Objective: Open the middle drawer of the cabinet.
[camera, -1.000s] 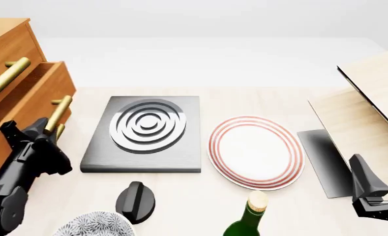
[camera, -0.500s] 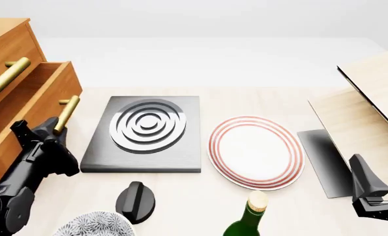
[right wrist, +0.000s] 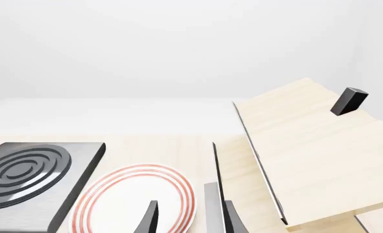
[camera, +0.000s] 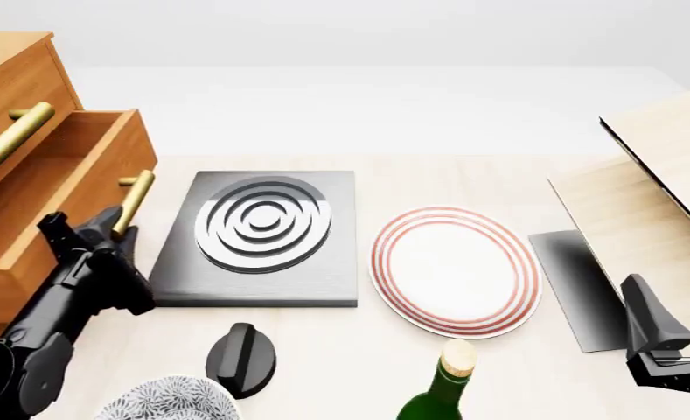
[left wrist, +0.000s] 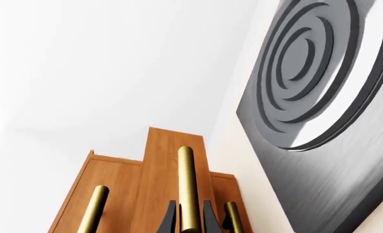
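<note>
The cabinet [camera: 12, 70] stands at the table's left edge. Its middle drawer [camera: 59, 188] is pulled partly out, well past the top drawer, whose brass handle [camera: 12, 136] shows above. My left gripper [camera: 114, 229] is shut on the middle drawer's brass bar handle [camera: 135, 199]. In the left wrist view, the fingers [left wrist: 168, 218] clasp that handle [left wrist: 188, 184] on both sides, with the other two drawers' handles beside it. My right gripper [camera: 683, 315] hangs open and empty at the near right, far from the cabinet; it also shows in the right wrist view [right wrist: 191, 221].
A dark hotplate slab [camera: 257, 236] lies right beside the drawer front. A red-rimmed plate [camera: 456, 269], a black knob [camera: 242, 359], a patterned bowl [camera: 163, 401] and a green bottle [camera: 444, 385] lie nearer me. Pale wood boards [camera: 659, 192] and a grey sheet [camera: 578, 280] stand at right.
My left gripper has moved right with the handle in it, and the middle drawer has slid further out of the cabinet. The right arm has not moved.
</note>
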Available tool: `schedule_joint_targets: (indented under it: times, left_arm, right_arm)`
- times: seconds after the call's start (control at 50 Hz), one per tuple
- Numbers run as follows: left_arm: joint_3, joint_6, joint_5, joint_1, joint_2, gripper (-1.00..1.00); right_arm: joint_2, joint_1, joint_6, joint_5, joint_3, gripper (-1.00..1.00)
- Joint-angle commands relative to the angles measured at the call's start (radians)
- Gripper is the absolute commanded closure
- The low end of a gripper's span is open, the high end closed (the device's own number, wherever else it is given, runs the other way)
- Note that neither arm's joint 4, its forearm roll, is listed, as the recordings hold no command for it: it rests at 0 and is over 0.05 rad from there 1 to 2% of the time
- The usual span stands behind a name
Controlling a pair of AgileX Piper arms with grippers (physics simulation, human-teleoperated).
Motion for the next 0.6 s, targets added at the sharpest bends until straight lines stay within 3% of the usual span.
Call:
schedule_joint_targets:
  times: [0.02, 0.46, 0.48, 0.6]
  left_arm:
    - [-0.042, -0.025, 0.0, -0.083, 0.053, 1.0]
    - [-0.042, -0.016, 0.0, -0.056, 0.077, 1.0]
    - [-0.044, -0.017, 0.0, -0.056, 0.08, -1.0]
    - [-0.047, -0.02, 0.0, -0.05, 0.089, -1.0]
  right_arm:
    - [-0.052, -0.002, 0.001, 0.048, 0.0, -1.0]
    - [-0.052, -0.002, 0.001, 0.049, 0.0, -1.0]
    - [-0.052, -0.002, 0.001, 0.049, 0.0, -1.0]
    - [-0.052, -0.002, 0.0, 0.048, 0.0, -1.0]
